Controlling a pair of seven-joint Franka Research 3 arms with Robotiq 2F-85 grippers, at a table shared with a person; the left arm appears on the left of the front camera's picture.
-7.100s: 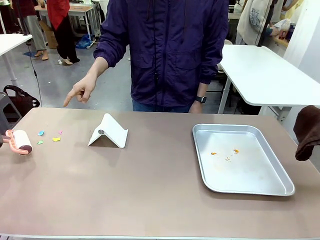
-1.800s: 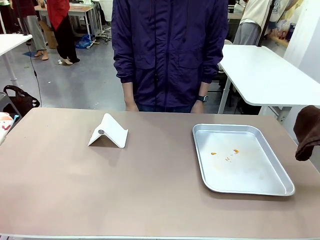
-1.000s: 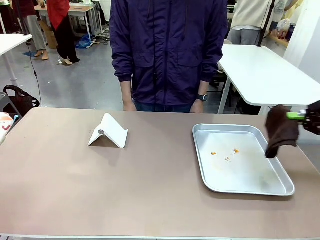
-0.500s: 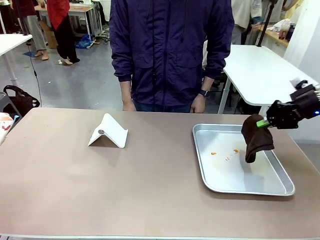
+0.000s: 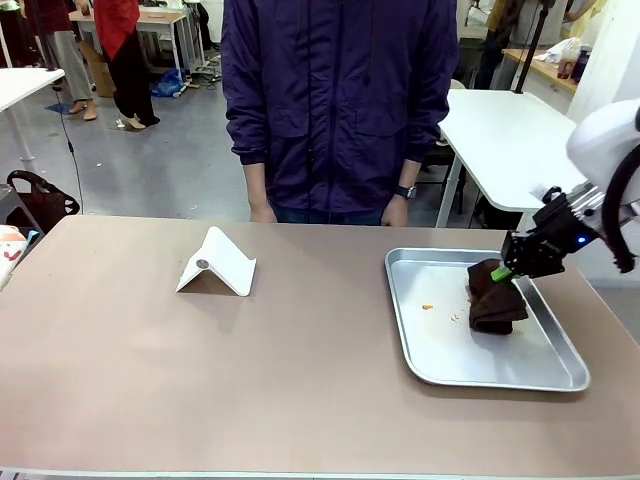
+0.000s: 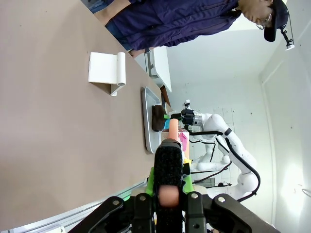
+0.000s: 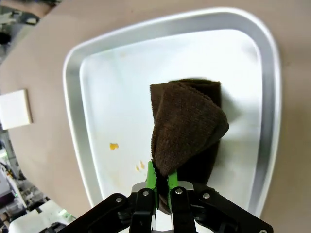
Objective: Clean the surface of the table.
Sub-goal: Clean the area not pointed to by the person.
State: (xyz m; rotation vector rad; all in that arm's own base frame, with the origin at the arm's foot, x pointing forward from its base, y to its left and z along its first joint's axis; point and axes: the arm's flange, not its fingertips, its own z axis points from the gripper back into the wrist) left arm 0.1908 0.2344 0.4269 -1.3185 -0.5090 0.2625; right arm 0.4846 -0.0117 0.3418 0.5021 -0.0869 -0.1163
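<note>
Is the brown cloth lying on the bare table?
No, the cloth rests inside the tray, pinched by the right tool.

I'm getting bright, even overhead light on the desk [image 5: 300, 380], casting only soft shadows. Ahead of the right jaws the steel tray [image 7: 112, 87] is glaring pale, and the dark cloth [image 7: 187, 121] in them is losing detail. Between the left jaws the pink handle [image 6: 168, 194] is blurring; beyond them the white wall [image 6: 291, 136] is washing out. Both wrist views are bending at the edges.
</note>
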